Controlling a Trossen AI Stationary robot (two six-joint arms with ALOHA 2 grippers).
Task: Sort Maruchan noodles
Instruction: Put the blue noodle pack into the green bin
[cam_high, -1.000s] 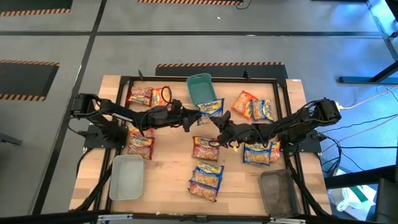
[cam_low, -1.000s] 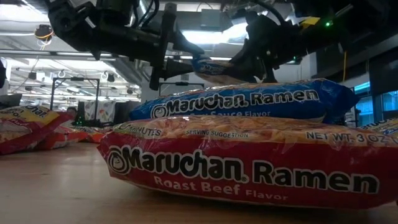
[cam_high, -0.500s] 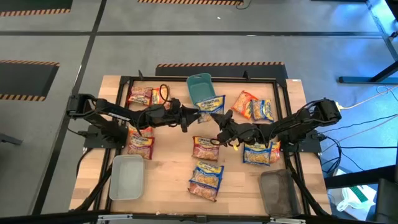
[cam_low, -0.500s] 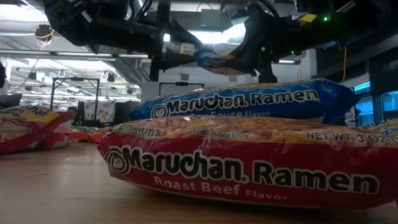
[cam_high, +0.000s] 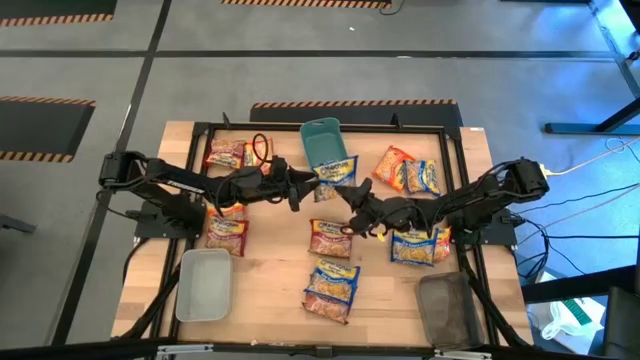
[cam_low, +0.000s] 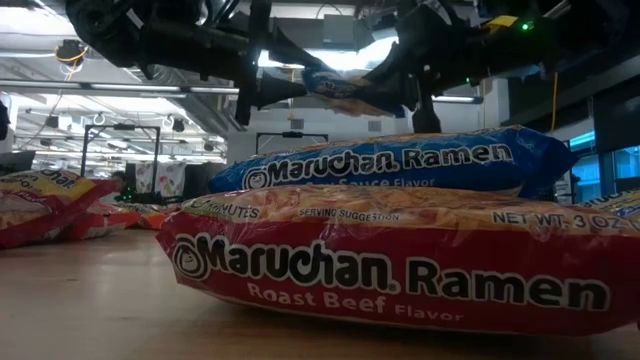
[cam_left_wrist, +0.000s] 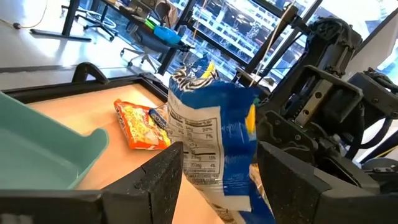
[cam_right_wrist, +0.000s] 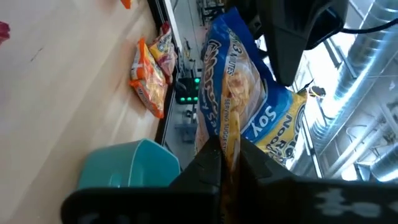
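Wooden surface (cam_high: 270, 290) inside a black frame, standing on a grey floor with hazard-striped markings; the low view looks across it into a lit workshop.

Item 1: a blue-and-yellow packet (cam_high: 337, 175) is held clear of the surface near its middle, just beside the teal tray (cam_high: 323, 142). In the high view its long axis runs roughly from 1 arm toward the other. In the left wrist view the packet (cam_left_wrist: 214, 149) stands on edge with the printed back panel facing that camera and its crimped end uppermost.

Item 2: the right gripper (cam_high: 352, 196) has its fingers closed on the near edge of this packet; the right wrist view shows the pinch at the packet's seam (cam_right_wrist: 239, 118).

Item 3: the left gripper (cam_high: 303, 184) sits at the packet's opposite end, fingers (cam_left_wrist: 165, 180) spread on either side of it. Contact cannot be confirmed.

Item 4: other packets lie flat across the surface. In the low view a red packet (cam_low: 400, 265) lies nearest the camera, long axis across the picture, with a blue packet (cam_low: 400, 160) stacked on top along the same line. An orange packet (cam_high: 392, 165) lies beyond the right arm.

Item 5: a grey tray (cam_high: 205, 285) and a dark tray (cam_high: 448, 308) sit at the near corners.
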